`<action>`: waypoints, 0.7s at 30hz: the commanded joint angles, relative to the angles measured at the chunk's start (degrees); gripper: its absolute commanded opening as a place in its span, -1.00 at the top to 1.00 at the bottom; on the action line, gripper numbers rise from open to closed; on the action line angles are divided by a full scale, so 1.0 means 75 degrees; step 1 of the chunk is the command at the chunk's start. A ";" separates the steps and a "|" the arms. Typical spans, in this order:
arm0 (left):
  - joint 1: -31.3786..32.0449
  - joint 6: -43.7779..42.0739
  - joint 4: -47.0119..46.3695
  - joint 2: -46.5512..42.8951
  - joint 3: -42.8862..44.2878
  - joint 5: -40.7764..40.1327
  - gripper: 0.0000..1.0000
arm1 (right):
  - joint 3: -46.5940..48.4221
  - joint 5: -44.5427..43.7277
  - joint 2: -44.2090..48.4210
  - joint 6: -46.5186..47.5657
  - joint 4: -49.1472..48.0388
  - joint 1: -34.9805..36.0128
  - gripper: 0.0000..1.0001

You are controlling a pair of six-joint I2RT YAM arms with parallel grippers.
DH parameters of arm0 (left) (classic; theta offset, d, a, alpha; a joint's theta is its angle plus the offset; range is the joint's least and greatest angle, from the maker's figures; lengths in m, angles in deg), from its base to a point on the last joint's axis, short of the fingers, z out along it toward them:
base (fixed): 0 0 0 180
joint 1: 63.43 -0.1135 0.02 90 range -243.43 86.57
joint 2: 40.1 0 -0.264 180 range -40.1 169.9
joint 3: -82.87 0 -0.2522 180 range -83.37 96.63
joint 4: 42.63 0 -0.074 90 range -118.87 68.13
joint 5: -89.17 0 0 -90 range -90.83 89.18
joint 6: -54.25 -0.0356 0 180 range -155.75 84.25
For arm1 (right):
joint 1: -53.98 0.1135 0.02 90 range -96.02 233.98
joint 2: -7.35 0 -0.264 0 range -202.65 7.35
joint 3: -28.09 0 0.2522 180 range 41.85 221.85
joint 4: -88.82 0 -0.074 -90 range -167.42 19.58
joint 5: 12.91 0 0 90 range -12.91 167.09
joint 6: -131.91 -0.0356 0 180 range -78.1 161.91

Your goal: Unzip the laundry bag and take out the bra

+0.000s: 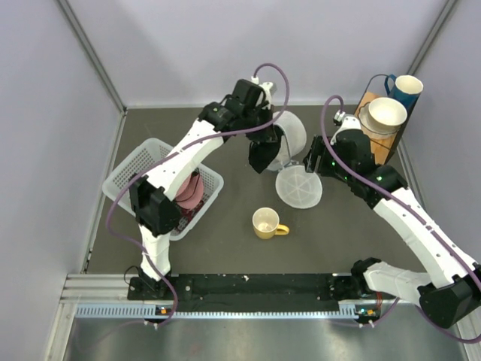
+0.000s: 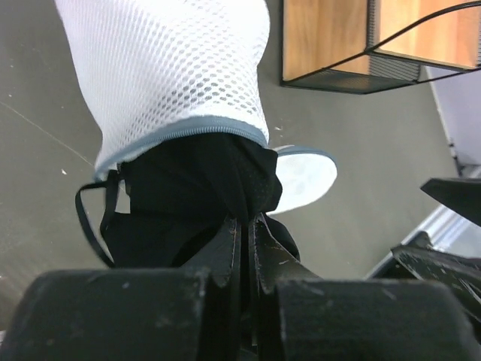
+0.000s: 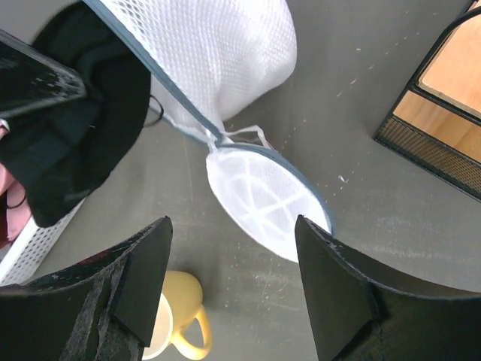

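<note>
Two tools: left tool (image 2: 244, 226) closed tight on black cloth; right tool (image 3: 231, 226) open wide, nothing between its sides.
Laundry bag (image 1: 294, 135): at the back middle of the counter (image 1: 225, 244), between both tools, zipper undone.
Bra (image 2: 195, 177): black and soft, partly out of the bag's mouth, pinched by the left tool; thin strap (image 2: 89, 218) hanging in a loop on one side.
Bag shape: white net full of tiny holes, grey edge all round; one half puffed up like a dome, flat half (image 1: 299, 188) round with ribs like wheel spokes, lying on the counter.
Right tool's place: above the flat half, apart from it.
Nearby: yellow mug (image 1: 267, 223) just in front of the flat half; white basket (image 1: 128, 171) with holes far to the left, something pink (image 1: 188, 192) inside; wooden rack (image 1: 379, 147) far to the right, with white bowl (image 1: 385, 113) and blue mug (image 1: 406, 90).
In the way: left arm and tool over the bag's mouth in the top view.
Hard to see: how much of the bra is inside the bag; what the pink thing is; full shape of the black cloth.
</note>
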 commanded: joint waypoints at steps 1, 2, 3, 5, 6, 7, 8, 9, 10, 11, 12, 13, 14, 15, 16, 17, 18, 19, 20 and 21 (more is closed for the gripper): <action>-0.0477 0.0152 0.0116 -0.0396 0.0277 0.1451 1.00 | 0.0076 -0.0052 0.0014 -0.0084 -0.0206 -0.0058 -0.35; -0.0490 0.0129 0.0233 -0.0396 0.0288 0.1534 1.00 | 0.0076 -0.0017 -0.0021 -0.0084 -0.0206 -0.0058 -0.35; -0.0490 0.0036 0.0303 -0.0373 0.0288 0.1488 1.00 | 0.0076 0.0064 -0.0045 -0.0107 -0.0217 -0.0070 -0.34; -0.0490 -0.0035 0.0525 -0.0303 0.0218 0.1476 1.00 | 0.0053 0.0135 -0.0127 -0.0130 -0.0206 -0.0070 -0.35; -0.0490 -0.0070 0.0573 -0.0279 0.0195 0.1499 1.00 | 0.0053 0.0158 -0.0150 -0.0154 -0.0229 -0.0070 -0.34; -0.0490 -0.0093 0.0608 -0.0279 0.0136 0.1534 1.00 | 0.0053 0.0170 -0.0139 -0.0154 -0.0229 -0.0058 -0.34; -0.0490 -0.0105 0.0609 -0.0291 0.0066 0.1604 1.00 | 0.0064 0.0170 -0.0150 -0.0166 -0.0241 -0.0070 -0.34; -0.0478 -0.0140 0.0609 -0.0314 0.0019 0.1617 1.00 | 0.0065 0.0170 -0.0162 -0.0154 -0.0241 -0.0070 -0.35; -0.0490 -0.0164 0.0609 -0.0291 0.0019 0.1652 1.00 | 0.0076 0.0159 -0.0162 -0.0154 -0.0241 -0.0070 -0.35; -0.0490 -0.0176 0.0620 -0.0291 0.0019 0.1652 1.00 | 0.0111 0.0159 -0.0185 -0.0142 -0.0253 -0.0058 -0.35; -0.0490 -0.0199 0.0632 -0.0279 -0.0005 0.1687 1.00 | 0.0123 0.0194 -0.0209 -0.0131 -0.0253 -0.0058 -0.34; -0.0490 -0.0211 0.0644 -0.0302 0.0007 0.1734 1.00 | 0.0135 0.0182 -0.0209 -0.0119 -0.0253 -0.0070 -0.35; -0.0490 -0.0234 0.0644 -0.0291 0.0007 0.1804 1.00 | 0.0146 0.0182 -0.0221 -0.0130 -0.0253 -0.0058 -0.35; -0.0502 -0.0269 0.0656 -0.0302 0.0007 0.2152 1.00 | 0.0158 0.0194 -0.0232 -0.0119 -0.0253 -0.0058 -0.35; -0.0548 -0.0270 0.0632 -0.0326 0.0007 0.2284 1.00 | 0.0158 0.0205 -0.0233 -0.0119 -0.0253 -0.0058 -0.34; -0.0560 -0.0293 0.0644 -0.0349 0.0018 0.2354 1.00 | 0.0147 0.0206 -0.0233 -0.0119 -0.0253 -0.0081 -0.34; -0.0584 -0.0270 0.0656 -0.0396 0.0019 0.2332 1.00 | 0.0147 0.0206 -0.0244 -0.0130 -0.0264 -0.0070 -0.34; -0.0642 -0.0270 0.0690 -0.0524 0.0019 0.2204 1.00 | 0.0135 0.0206 -0.0244 -0.0107 -0.0264 -0.0070 -0.34; -0.0700 -0.0281 0.0702 -0.0630 -0.0005 0.2098 1.00 | 0.0123 0.0217 -0.0233 -0.0119 -0.0264 -0.0070 -0.35; -0.0771 -0.0293 0.0703 -0.0747 -0.0040 0.1981 1.00 | 0.0123 0.0217 -0.0221 -0.0119 -0.0264 -0.0058 -0.34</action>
